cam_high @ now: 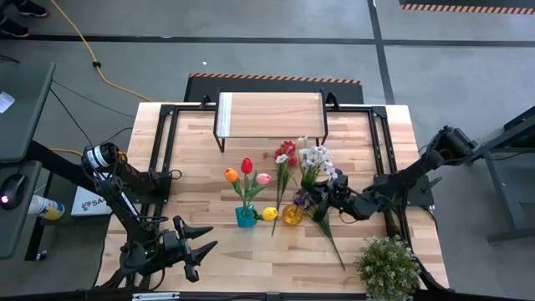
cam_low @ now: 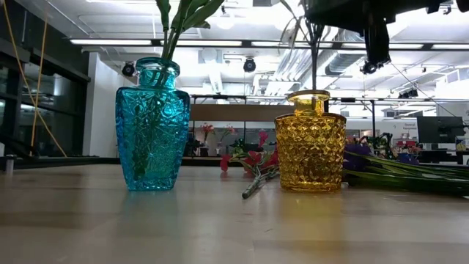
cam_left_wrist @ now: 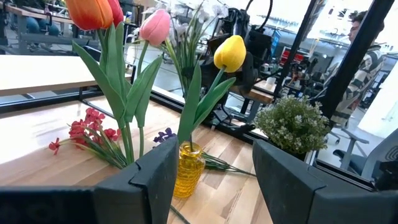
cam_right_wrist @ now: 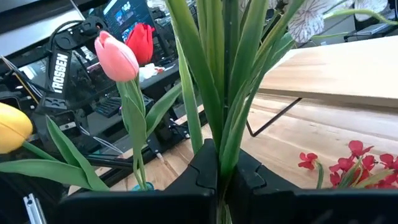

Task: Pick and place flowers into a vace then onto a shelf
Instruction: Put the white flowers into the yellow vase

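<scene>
The teal vase holds orange, red, pink and yellow tulips. Beside it stands the yellow glass vase. My right gripper is shut on the white spray, just right of the yellow vase. One thin stem drops to that vase's mouth; whether it is inside cannot be told. The red spray and the purple spray lie flat on the table. My left gripper is open near the table's near left corner, touching nothing. My right gripper pinches the white spray's bundle of green stems and leaves between its two fingers, which lie across the stems. It comes from the table's right side. The spray stands upright, its blossoms above the fingers. The gripper hides its lower part.
The shelf stands at the table's far middle. A bushy potted plant sits at the near right corner. The purple spray's long stem runs toward the near edge. A person shows beyond the table.
</scene>
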